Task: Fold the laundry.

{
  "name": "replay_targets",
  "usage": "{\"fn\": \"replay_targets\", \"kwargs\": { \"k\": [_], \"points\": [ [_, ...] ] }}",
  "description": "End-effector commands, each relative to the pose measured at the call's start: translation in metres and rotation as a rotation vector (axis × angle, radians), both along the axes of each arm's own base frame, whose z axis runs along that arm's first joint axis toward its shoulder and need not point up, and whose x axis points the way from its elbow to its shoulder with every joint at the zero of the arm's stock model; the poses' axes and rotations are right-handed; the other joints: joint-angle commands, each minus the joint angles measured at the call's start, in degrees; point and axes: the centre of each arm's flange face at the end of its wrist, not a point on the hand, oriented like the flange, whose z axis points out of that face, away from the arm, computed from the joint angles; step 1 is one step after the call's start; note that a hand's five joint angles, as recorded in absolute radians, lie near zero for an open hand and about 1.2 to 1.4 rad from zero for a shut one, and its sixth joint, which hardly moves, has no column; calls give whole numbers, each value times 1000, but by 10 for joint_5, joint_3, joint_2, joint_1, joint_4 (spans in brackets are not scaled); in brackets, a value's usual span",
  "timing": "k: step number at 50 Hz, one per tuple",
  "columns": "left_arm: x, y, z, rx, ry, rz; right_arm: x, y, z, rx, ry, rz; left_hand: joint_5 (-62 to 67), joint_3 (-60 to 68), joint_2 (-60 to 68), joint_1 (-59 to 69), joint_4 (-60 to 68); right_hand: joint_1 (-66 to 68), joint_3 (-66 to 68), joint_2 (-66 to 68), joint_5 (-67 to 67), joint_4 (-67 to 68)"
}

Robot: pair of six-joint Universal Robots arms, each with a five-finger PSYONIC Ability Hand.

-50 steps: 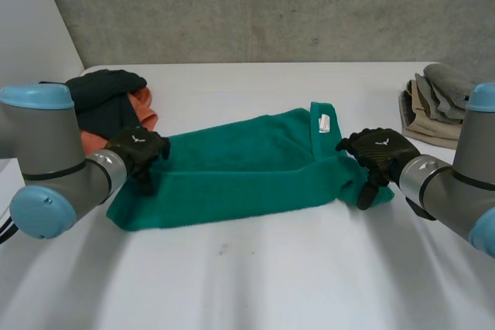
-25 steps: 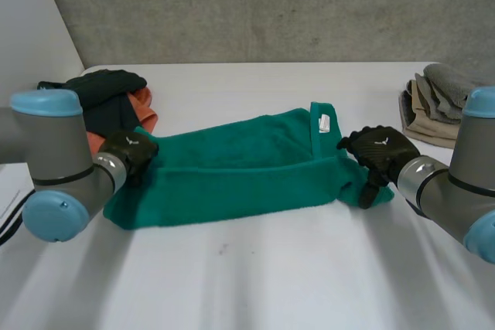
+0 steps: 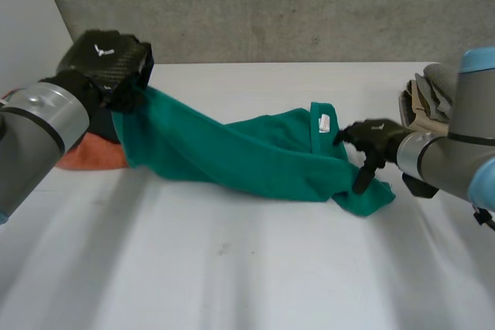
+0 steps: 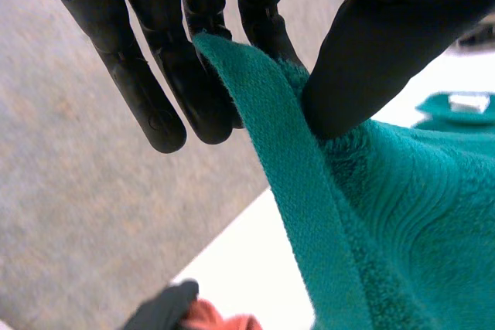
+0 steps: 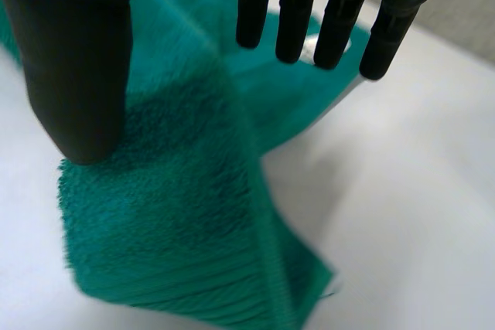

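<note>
Green towel (image 3: 255, 156) stretched across the middle of the white table (image 3: 255, 268), its left end raised off the surface and its right end lying flat. The left hand (image 3: 104, 63) was up at the far left, above the table, clamped on the towel's left edge. From there the cloth sloped down to the right in a long sagging fold. In the left wrist view the hem of the towel (image 4: 371, 214) was pinched between the thumb (image 4: 379, 44) and the straight fingers (image 4: 147, 59), with the rest of the cloth hanging away below the palm.

The right hand (image 3: 375, 138) sat low at the towel's right end, near its white label (image 3: 325, 122). In the right wrist view the thumb (image 5: 73, 52) pressed down on the near right corner of the towel (image 5: 170, 214). The fingers (image 5: 294, 13) were straight and spread well apart from the thumb, over the far part of the cloth, so this hand gripped nothing. The corner under the thumb lay rumpled on the table (image 5: 410, 191), and one edge was turned over.

An orange cloth (image 3: 93, 152) lay on the table at the far left, below the raised left hand and partly behind the hanging towel. A dark garment (image 4: 162, 311) lay next to it in the left wrist view. A stack of folded beige and grey cloths (image 3: 425, 106) stood at the far right, behind the right arm. A grey concrete wall (image 3: 271, 5) ran along the far side of the table.
</note>
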Motion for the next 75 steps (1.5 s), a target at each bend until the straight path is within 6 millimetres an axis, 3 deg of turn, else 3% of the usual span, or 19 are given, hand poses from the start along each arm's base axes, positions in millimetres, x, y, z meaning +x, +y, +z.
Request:
{"fn": "replay_targets", "kwargs": {
  "k": [1, 2, 7, 9, 15, 19, 23, 29, 32, 34, 38, 42, 43, 47, 51, 55, 60, 68, 75],
  "points": [
    [1, 10, 15, -73, 52, -14, 2, -4, -29, 90, 22, -11, 139, 118, 116, 140, 113, 381, 381, 382, 378, 382],
    [2, 9, 13, -70, 51, -13, 1, -5, -28, 81, 21, -16, 139, 118, 116, 140, 113, 562, 563, 563, 559, 563],
    [13, 4, 9, -37, 27, 20, -16, -16, 10, -78, -6, -111, 139, 118, 116, 140, 113, 569, 570, 570, 566, 570],
    [16, 4, 8, -13, 15, 25, -24, -12, 50, -225, -21, -126, 139, 118, 116, 140, 113, 569, 570, 570, 566, 570],
    [27, 17, 10, 109, -44, 13, -50, 20, 137, -508, 96, -78, 139, 118, 116, 140, 113, 569, 570, 570, 566, 570],
    [34, 29, 4, 239, -82, -8, -58, 40, 162, -548, 148, -48, 139, 118, 116, 140, 113, 569, 570, 570, 566, 570],
    [35, 29, -22, 354, -145, -22, -57, 52, 152, -483, 244, 19, 139, 118, 116, 140, 113, 569, 570, 570, 566, 570],
    [27, 10, -72, 444, -249, -41, -52, 43, 99, -333, 442, 135, 139, 118, 116, 140, 113, 569, 570, 570, 566, 570],
    [20, -12, -90, 416, -272, -31, -41, 24, 75, -306, 462, 126, 139, 118, 116, 140, 113, 569, 570, 570, 566, 570],
    [10, -45, -93, 309, -248, 9, -30, 4, 65, -344, 444, 92, 139, 118, 116, 140, 113, 569, 570, 570, 566, 570],
    [-2, -84, -68, 120, -144, 58, -13, -34, 77, -523, 335, -11, 139, 118, 116, 140, 113, 569, 570, 570, 566, 570],
    [-10, -121, -12, -167, 53, 98, 2, -65, 123, -813, 117, -139, 139, 118, 116, 140, 113, 569, 570, 570, 566, 570],
    [-12, -131, 15, -288, 144, 102, 3, -70, 136, -887, 54, -166, 139, 118, 116, 140, 113, 569, 570, 570, 566, 570],
    [-7, -140, 77, -533, 353, 85, 0, -77, 205, -1276, -265, -264, 139, 118, 116, 140, 113, 569, 570, 570, 566, 570],
    [0, -136, 107, -612, 482, 59, -3, -73, 225, -1412, -373, -268, 139, 118, 116, 140, 113, 569, 570, 570, 566, 570],
    [5, -136, 111, -609, 494, 59, 1, -73, 215, -1360, -353, -225, 139, 118, 116, 140, 113, 569, 570, 570, 566, 570],
    [10, -139, 89, -529, 465, 70, 9, -76, 186, -1220, -307, -172, 139, 118, 116, 140, 113, 569, 570, 570, 566, 570],
    [-1, -134, -5, -259, 352, 17, 14, -81, 114, -952, -208, -120, 139, 118, 116, 140, 113, 569, 570, 570, 566, 570],
    [2, -112, -96, -21, 232, 35, 15, -68, 21, -625, -105, -74, 139, 118, 116, 140, 113, 569, 570, 570, 566, 570]
  ]
}}
